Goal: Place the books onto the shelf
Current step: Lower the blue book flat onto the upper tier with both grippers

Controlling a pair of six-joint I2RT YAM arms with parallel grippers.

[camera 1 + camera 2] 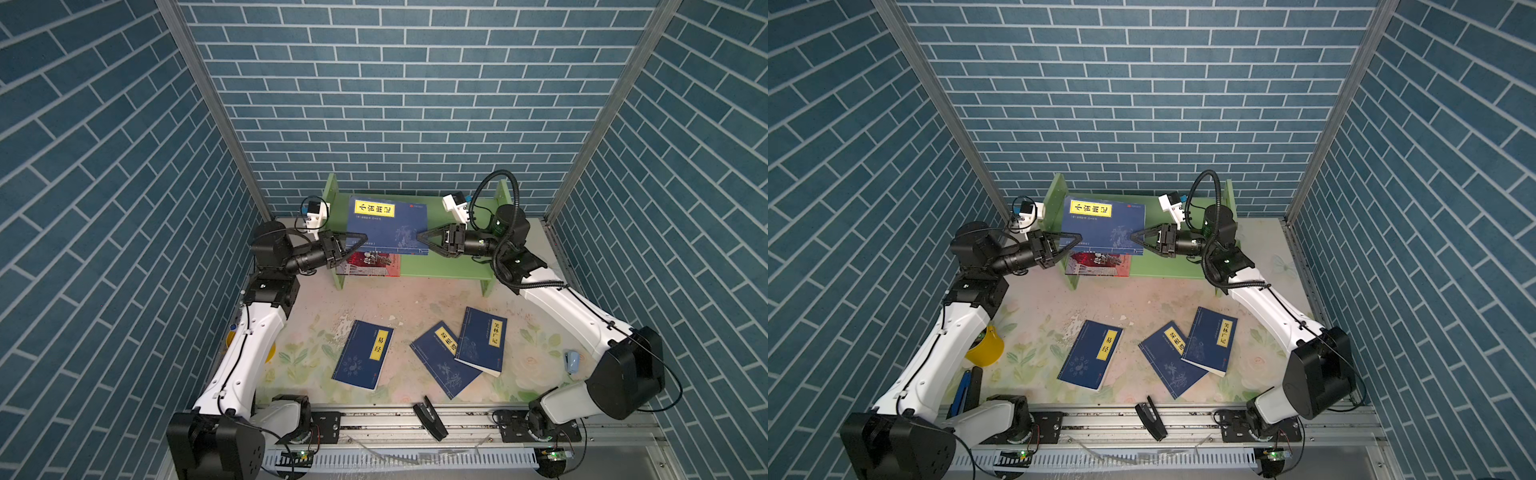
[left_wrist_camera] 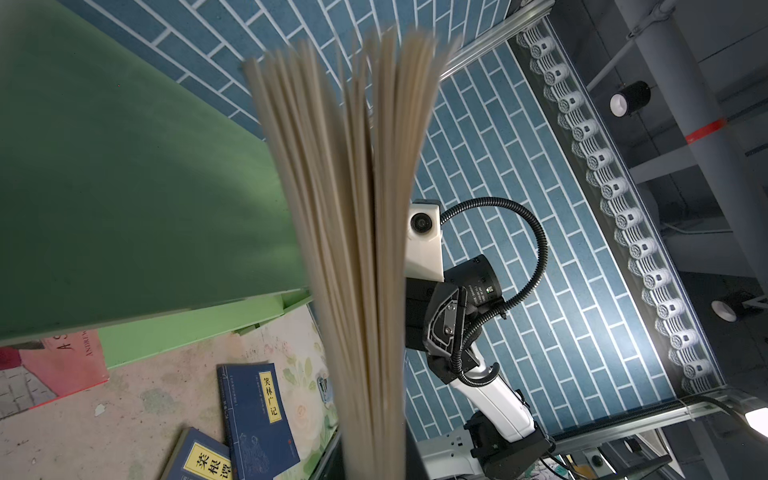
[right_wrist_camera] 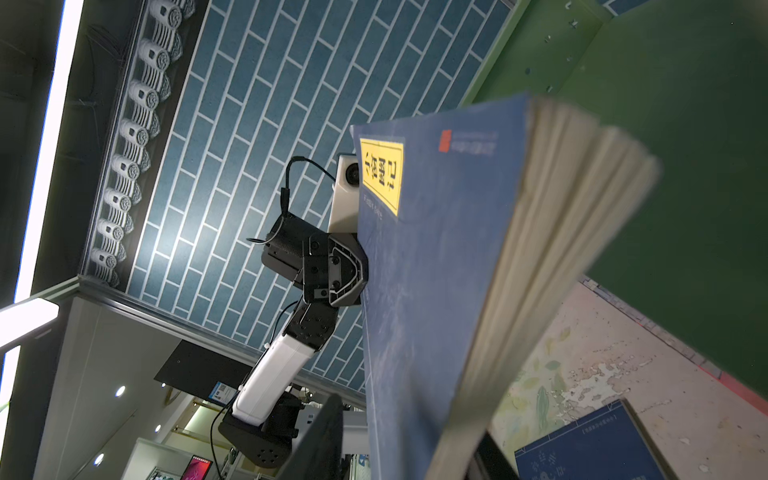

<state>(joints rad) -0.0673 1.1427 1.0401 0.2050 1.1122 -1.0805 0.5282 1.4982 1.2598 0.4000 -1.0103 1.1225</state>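
A dark blue book (image 1: pixel 386 226) (image 1: pixel 1104 226) with a yellow label hangs above the green shelf (image 1: pixel 449 266) (image 1: pixel 1167 266). My left gripper (image 1: pixel 361 240) (image 1: pixel 1077 240) is shut on its left edge, and its fanned pages (image 2: pixel 353 249) fill the left wrist view. My right gripper (image 1: pixel 419 237) (image 1: pixel 1133 237) is open at the right edge, and one finger (image 3: pixel 320 440) stands off the cover (image 3: pixel 436 270). A red illustrated book (image 1: pixel 370 266) (image 2: pixel 41 370) lies on the lower tier. Three blue books (image 1: pixel 361 355) (image 1: pixel 442 365) (image 1: pixel 482 340) lie on the table, two of them overlapping.
A black stapler (image 1: pixel 430 417) lies on the front rail. A small light blue object (image 1: pixel 571 360) sits at the table's right side. A yellow cup (image 1: pixel 984 347) stands by the left arm's base. Blue brick walls close in the back and both sides.
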